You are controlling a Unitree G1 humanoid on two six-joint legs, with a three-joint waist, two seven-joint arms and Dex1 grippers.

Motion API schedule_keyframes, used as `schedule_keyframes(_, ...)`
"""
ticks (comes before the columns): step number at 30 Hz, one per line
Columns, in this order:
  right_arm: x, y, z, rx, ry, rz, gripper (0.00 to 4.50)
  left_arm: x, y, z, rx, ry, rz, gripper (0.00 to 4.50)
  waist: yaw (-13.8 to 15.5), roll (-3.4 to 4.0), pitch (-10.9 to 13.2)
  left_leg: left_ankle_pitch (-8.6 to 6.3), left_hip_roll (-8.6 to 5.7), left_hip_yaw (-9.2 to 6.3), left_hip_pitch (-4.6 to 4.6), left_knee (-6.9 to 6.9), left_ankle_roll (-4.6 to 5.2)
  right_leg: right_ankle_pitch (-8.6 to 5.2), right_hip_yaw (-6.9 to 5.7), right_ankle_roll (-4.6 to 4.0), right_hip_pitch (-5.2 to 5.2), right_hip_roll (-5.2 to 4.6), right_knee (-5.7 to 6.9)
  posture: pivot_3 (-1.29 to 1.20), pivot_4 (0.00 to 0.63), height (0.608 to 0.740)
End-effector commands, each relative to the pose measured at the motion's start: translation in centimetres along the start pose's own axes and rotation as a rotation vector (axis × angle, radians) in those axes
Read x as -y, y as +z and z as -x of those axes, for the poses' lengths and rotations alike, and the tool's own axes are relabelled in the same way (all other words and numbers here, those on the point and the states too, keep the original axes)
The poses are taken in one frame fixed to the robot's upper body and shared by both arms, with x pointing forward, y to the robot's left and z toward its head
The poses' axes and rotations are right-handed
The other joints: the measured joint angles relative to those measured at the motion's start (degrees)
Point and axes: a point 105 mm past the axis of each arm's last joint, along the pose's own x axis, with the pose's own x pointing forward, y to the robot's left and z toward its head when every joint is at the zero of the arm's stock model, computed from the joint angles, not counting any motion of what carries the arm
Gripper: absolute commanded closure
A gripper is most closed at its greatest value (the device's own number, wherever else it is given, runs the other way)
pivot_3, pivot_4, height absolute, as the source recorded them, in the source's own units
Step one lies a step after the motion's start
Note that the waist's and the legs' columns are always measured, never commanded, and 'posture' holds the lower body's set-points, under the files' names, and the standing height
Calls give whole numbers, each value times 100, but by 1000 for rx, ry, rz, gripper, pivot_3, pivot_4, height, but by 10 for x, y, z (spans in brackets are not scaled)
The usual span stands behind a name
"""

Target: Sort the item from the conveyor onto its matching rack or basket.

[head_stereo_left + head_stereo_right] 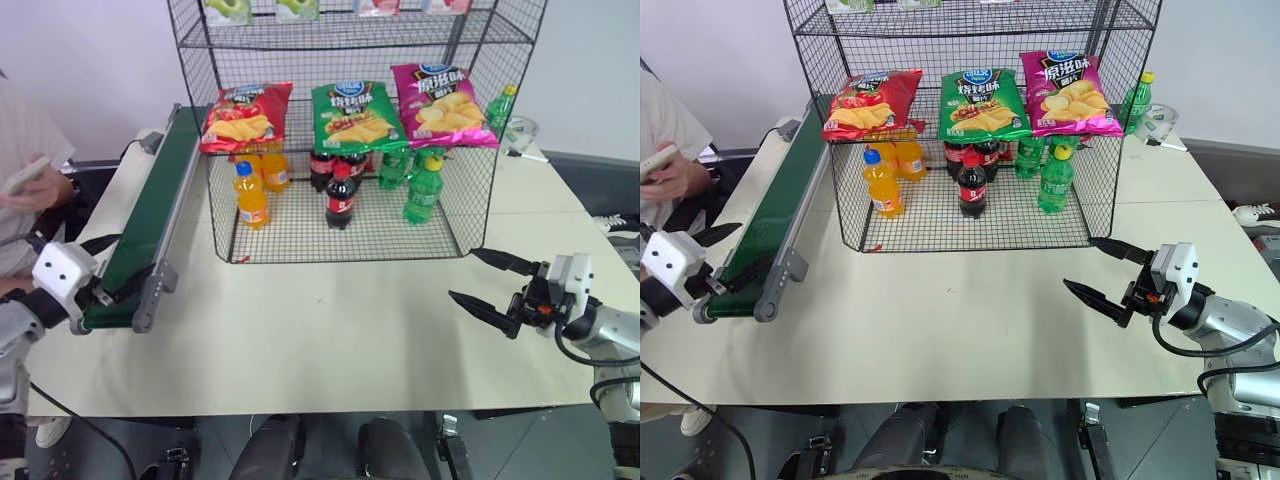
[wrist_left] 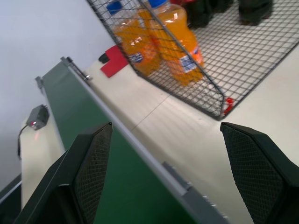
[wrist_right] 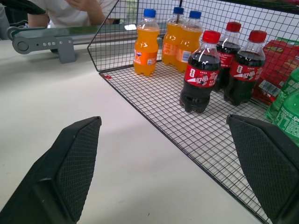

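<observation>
Head views: red crisp bag [image 1: 245,117] lies on the rack [image 1: 470,195] middle tier, leftmost, beside green bag [image 1: 355,115] and pink bag [image 1: 440,103]; rack top cut off by frame; conveyor [image 1: 150,215] belt bare, far end partly behind the rack; right pincer [image 1: 480,283] wide, holding nothing, over the surface [image 1: 330,330]; left pincer [image 1: 725,255] near the conveyor end, fingers visible and spread open. Left wrist: fingers [image 2: 91,163] spread wide above the belt; orange bottles [image 2: 180,44] behind mesh. Right wrist: cola bottles [image 3: 200,70] clear; green bottles cut off at edge.
</observation>
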Motion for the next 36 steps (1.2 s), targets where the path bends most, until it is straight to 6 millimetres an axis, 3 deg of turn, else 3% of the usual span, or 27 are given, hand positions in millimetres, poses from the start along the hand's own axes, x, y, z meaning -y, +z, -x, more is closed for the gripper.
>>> schedule_keyframes(1, 6, 8, 6, 3, -14, 50, 0, -8, 8, 3, 12, 8, -61, 654, 3, 0, 0, 0, 0, 0, 0, 0, 0, 0, 0, 0, -1, 0, 0, 0, 150, 740)
schedule_keyframes(4, 7, 8, 6, 4, -17, 52, 0, -12, 9, 4, 31, 31, -5, 654, 4, 1, 0, 0, 0, 0, 0, -1, 0, 0, 0, -1, -1, 0, 0, 0, 150, 740)
schedule_keyframes(10, 6, 8, 5, 6, -17, 53, 0, -2, 7, 5, 25, -14, -24, 654, 3, 2, 1, 0, 0, 0, -1, -2, 0, -2, 0, -3, -2, 0, 0, 0, 150, 740)
schedule_keyframes(14, 4, 8, 4, 6, -8, 52, 0, -6, 8, 14, 63, 16, 99, 654, 0, 2, 2, 0, 0, 0, -3, -4, 0, -7, 0, -12, -5, 0, 0, 0, 150, 740)
schedule_keyframes(24, -10, 13, -21, 71, 49, 16, 0, 5, -10, 37, -19, 140, 22, 654, 5, 4, 4, -1, 1, 0, -6, -6, 0, -8, 2, -16, -9, -2, 0, 0, 150, 740)
schedule_keyframes(36, -15, 13, -40, 102, 86, 7, 0, -2, 0, 47, 19, 259, -165, 654, 7, 3, 5, -2, 1, 0, -13, -7, -1, -9, 2, -16, -17, -1, -5, 0, 150, 740)
